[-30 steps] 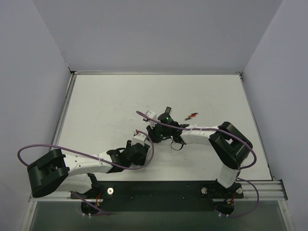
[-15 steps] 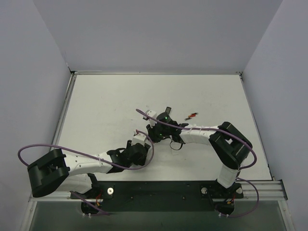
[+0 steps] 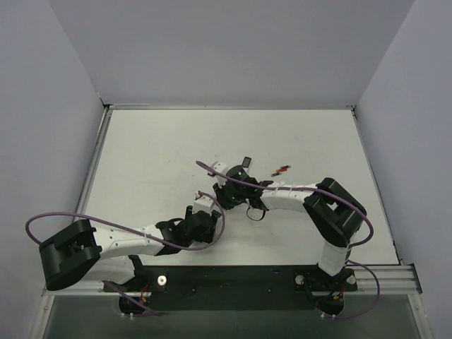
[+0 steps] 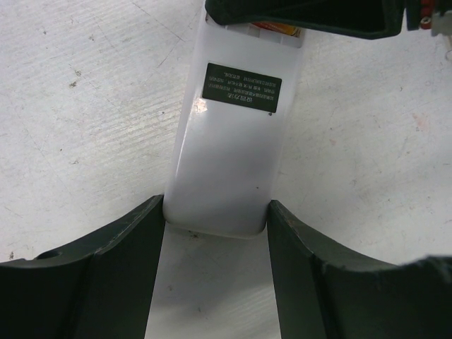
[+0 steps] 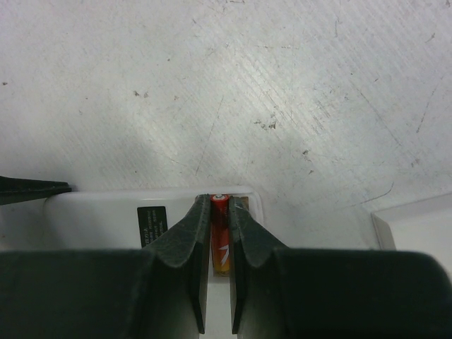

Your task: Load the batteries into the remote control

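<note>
Carefully now, with the left gripper clamping the remote control near the middle of the table and the right gripper pinched nearly shut on a red battery (its tip at the remote's end), seat it straight, not tilted.

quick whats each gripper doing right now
Left gripper: closed on the end of the remote.
Right gripper: closed on a red battery over the remote.

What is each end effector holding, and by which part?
Left end effector grips the remote control by its near end's sides; right end effector pinches a battery across its body.
</note>
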`<state>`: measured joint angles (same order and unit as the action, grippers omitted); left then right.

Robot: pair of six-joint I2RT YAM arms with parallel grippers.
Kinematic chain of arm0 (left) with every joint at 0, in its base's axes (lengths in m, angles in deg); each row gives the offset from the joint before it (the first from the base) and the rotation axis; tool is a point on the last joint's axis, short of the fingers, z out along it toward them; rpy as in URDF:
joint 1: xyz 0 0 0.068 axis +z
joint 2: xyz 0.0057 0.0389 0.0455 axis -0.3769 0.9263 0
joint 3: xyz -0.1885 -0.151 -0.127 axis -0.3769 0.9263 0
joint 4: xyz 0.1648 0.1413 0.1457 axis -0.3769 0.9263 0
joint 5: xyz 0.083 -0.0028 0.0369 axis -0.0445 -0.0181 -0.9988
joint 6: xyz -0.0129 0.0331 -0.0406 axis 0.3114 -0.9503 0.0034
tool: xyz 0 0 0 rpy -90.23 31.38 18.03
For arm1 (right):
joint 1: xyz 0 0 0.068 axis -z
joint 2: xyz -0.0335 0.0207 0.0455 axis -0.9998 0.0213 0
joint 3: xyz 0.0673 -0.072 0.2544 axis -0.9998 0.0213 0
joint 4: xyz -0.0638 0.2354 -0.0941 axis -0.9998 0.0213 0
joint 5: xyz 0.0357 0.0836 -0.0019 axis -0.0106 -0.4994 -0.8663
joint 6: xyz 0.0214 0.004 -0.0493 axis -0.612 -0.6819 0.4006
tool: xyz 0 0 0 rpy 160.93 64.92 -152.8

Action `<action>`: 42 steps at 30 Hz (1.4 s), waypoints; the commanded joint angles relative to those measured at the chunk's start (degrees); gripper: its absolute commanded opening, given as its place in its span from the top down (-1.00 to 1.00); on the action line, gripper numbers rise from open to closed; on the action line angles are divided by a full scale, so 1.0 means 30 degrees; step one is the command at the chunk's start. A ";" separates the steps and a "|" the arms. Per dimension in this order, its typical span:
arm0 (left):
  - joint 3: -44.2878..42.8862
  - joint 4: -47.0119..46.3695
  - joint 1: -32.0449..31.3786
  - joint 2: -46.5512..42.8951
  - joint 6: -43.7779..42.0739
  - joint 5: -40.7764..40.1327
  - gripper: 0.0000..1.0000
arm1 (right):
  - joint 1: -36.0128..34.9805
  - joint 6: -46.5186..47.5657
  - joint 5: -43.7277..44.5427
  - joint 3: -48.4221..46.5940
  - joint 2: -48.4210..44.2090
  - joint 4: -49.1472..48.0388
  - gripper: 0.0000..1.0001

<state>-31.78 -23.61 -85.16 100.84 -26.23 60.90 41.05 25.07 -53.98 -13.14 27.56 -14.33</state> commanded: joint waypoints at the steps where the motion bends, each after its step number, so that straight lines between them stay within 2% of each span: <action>1: 0.0451 -0.0398 0.0236 0.0842 0.1061 0.0516 1.00 | -0.0850 -0.1317 -0.1031 0.0242 0.0608 0.2956 1.00; 7: 0.0539 -0.0339 0.0383 0.0695 0.1325 0.0399 1.00 | -0.0704 -0.1729 -0.2170 -0.0461 0.1691 0.4303 1.00; 11: 0.0568 -0.0427 0.0354 0.0724 0.1296 0.0486 1.00 | -0.0557 -0.2460 -0.3314 -0.0287 0.1898 0.3722 1.00; 15: 0.0568 -0.0457 0.0354 0.0695 0.1238 0.0516 1.00 | -0.0410 -0.3280 -0.4134 -0.0110 0.1664 0.3279 0.75; 19: 0.0685 -0.0603 0.0383 0.0578 0.1208 0.0516 1.00 | -0.0147 -0.3720 -0.5011 0.0036 0.1634 0.2899 0.63; 34: 0.0978 -0.1188 0.0354 0.0168 0.0857 0.0896 1.00 | 0.0234 -0.4219 -0.5103 0.0388 0.1049 0.2956 0.55; 40: 0.1388 -0.2418 0.0325 0.0079 -0.0108 0.1860 1.00 | 0.0410 -0.4278 -0.4751 0.0505 0.0229 0.3074 0.55; 42: 0.1389 -0.2856 0.0325 0.0341 -0.0489 0.2126 1.00 | 0.0498 -0.4307 -0.4751 0.0622 -0.0093 0.3045 0.62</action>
<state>-29.48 -27.00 -84.92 99.29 -26.49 61.60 44.51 14.16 -60.40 -14.02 29.49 -13.78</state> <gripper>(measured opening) 0.653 0.212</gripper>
